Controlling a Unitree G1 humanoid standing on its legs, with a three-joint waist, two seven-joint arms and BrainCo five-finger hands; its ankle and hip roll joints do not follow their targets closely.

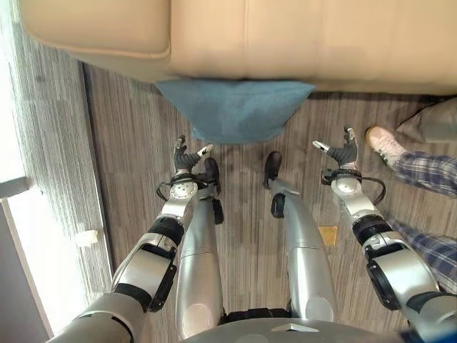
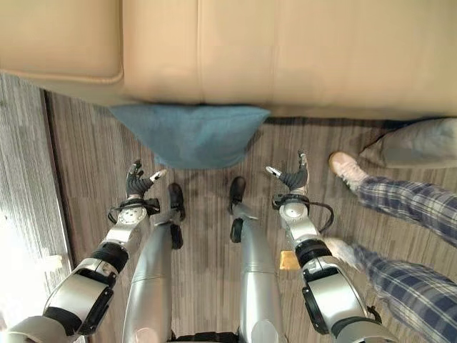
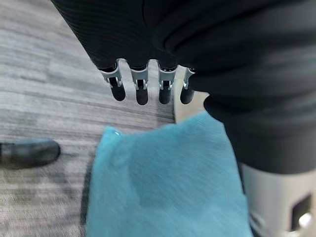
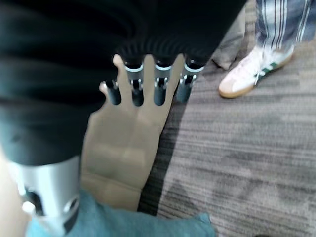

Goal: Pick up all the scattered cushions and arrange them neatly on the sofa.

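Note:
A blue cushion (image 1: 235, 107) lies on the floor with its far edge against the front of the beige sofa (image 1: 300, 36). My left hand (image 1: 189, 158) hovers just short of the cushion's near left corner, open and holding nothing; its fingers (image 3: 140, 89) slant down above the carpet. My right hand (image 1: 343, 151) is open and empty too, off the cushion's right side. Its fingers (image 4: 158, 84) point at the sofa (image 4: 123, 143). A grey cushion (image 2: 414, 143) rests on the floor at the far right, against the sofa base.
A person in plaid trousers (image 2: 407, 207) and a white shoe (image 1: 385, 143) stands close on my right, by the grey cushion. A small yellow tag (image 2: 289, 261) lies on the striped carpet. A wall edge (image 1: 93, 179) runs along the left.

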